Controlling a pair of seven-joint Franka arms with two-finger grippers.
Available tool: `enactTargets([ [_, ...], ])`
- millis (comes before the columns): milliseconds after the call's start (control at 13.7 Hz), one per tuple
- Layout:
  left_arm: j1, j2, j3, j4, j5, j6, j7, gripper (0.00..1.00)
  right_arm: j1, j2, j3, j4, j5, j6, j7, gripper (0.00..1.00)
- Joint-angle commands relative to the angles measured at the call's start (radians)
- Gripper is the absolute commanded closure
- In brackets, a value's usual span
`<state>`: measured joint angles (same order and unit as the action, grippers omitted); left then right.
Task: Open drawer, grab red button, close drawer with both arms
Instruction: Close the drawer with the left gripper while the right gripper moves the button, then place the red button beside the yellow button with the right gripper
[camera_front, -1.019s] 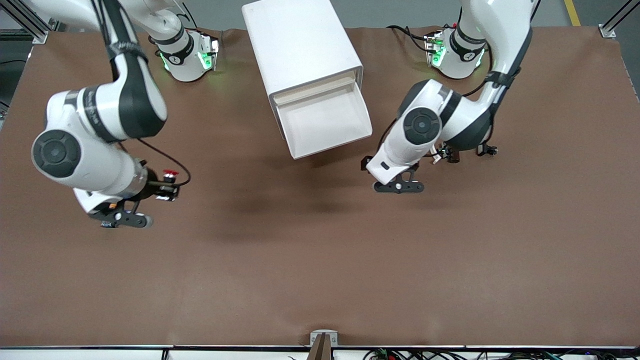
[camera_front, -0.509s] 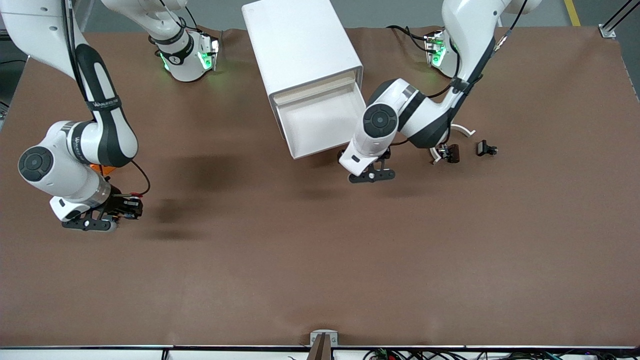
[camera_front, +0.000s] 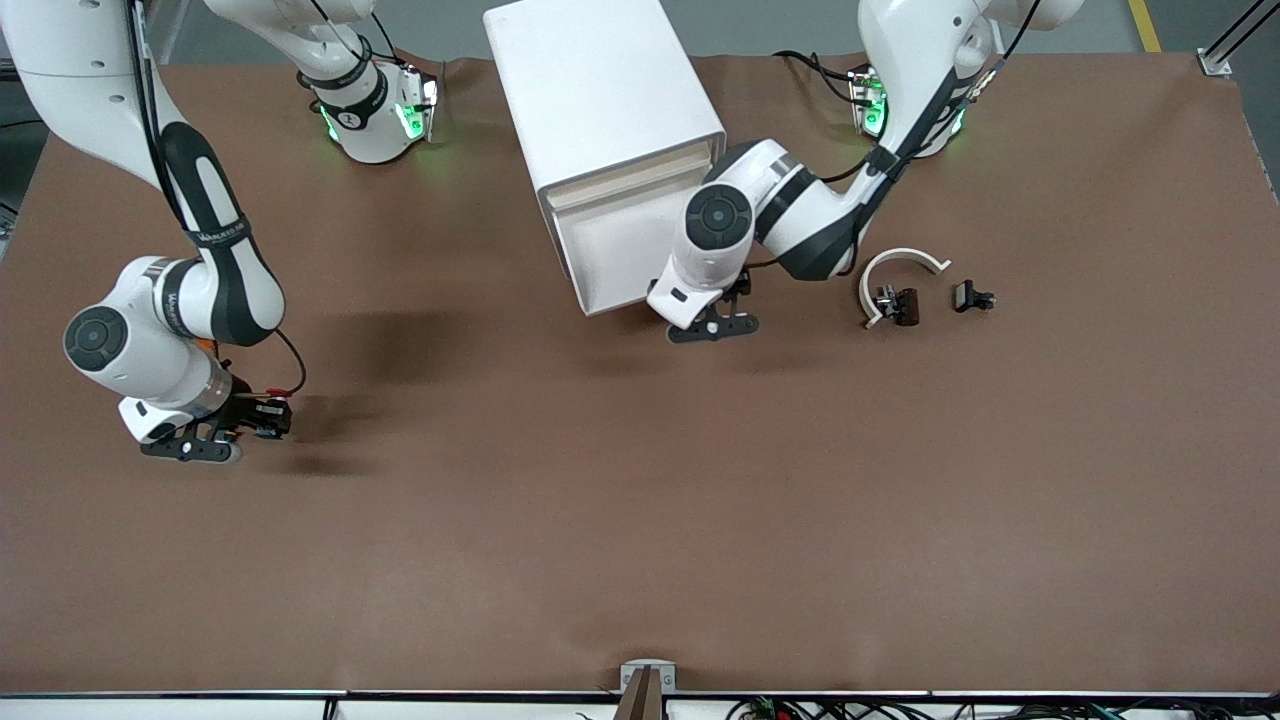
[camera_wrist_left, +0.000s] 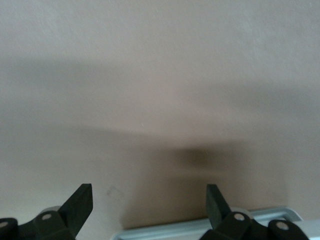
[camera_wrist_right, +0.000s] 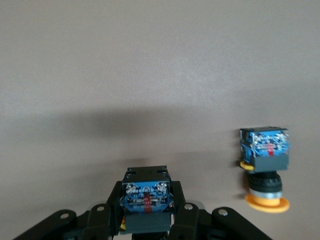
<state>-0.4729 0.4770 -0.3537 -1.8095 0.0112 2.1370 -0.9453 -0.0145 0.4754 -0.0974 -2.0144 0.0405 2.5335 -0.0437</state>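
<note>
The white cabinet (camera_front: 600, 95) lies on the table with its top drawer (camera_front: 655, 285) pulled out and nothing visible in it. My right gripper (camera_front: 248, 425) is shut on the button (camera_wrist_right: 146, 197), low over the table toward the right arm's end. Only the button's black body and blue contact block show (camera_front: 266, 415); its cap is hidden. My left gripper (camera_front: 712, 325) is open and empty, just past the drawer's front edge. In the left wrist view its fingertips (camera_wrist_left: 80, 200) stand wide apart over bare table, with a pale strip (camera_wrist_left: 200, 229) between them.
A second button with a yellow-orange cap (camera_wrist_right: 265, 172) lies on the table beside the held one. A white curved piece (camera_front: 905, 262) and two small black parts (camera_front: 900, 305) (camera_front: 972, 297) lie toward the left arm's end.
My right arm has swung down and toward its end of the table, carrying the button low. My left arm has moved from beside the small black parts to the drawer's front.
</note>
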Motion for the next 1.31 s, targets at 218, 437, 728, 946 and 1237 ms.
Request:
enactTargets([
  [218, 0.0, -0.006, -0.122, -0.05, 0.001, -0.012, -0.147, 0.0, -0.019, 0.04, 0.013, 0.017, 0.059, 0.033, -0.01, 1.0],
  [437, 0.0, -0.003, -0.178, -0.07, 0.001, -0.012, -0.217, 0.0, -0.038, 0.06, 0.013, 0.037, 0.061, 0.033, -0.016, 1.0],
  [728, -0.001, 0.0, -0.229, -0.079, 0.001, -0.016, -0.28, 0.0, -0.053, 0.08, 0.012, 0.058, 0.059, 0.033, -0.019, 1.0],
  [946, -0.001, 0.011, -0.264, -0.08, -0.002, -0.016, -0.308, 0.0, -0.062, 0.094, 0.012, 0.071, 0.058, 0.034, -0.024, 1.0],
  [1237, 0.016, 0.014, -0.261, -0.068, -0.005, -0.028, -0.303, 0.0, -0.062, 0.129, 0.01, 0.071, 0.058, 0.102, -0.024, 1.0],
])
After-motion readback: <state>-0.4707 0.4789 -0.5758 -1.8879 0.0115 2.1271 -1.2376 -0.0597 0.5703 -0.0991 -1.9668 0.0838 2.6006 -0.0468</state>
